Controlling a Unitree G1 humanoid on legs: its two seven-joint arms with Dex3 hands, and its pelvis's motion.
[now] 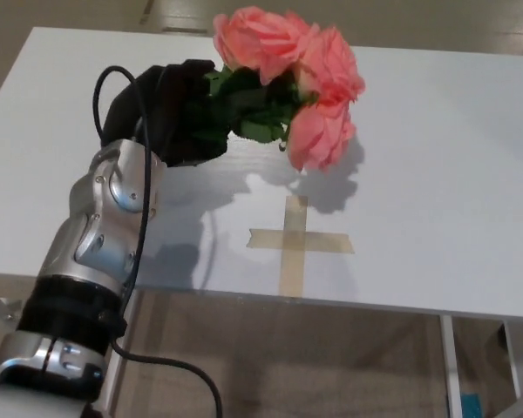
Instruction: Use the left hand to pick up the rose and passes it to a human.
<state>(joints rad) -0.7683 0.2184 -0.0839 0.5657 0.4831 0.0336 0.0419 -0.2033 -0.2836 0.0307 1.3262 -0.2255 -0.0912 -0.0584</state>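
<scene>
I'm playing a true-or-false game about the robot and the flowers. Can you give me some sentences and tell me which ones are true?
1. The left robot hand is holding the pink roses. True.
2. The roses are lying flat on the tape cross. False: they are lifted above the white table, and the whole cross shows.
3. The tape cross is stuck near the front edge of the table. True.
4. A person's hand is taking the roses. False: no person shows in the picture.
5. The roses are blue. False: they are pink, with green leaves.
6. A black cable runs along the robot's left arm. True.
</scene>
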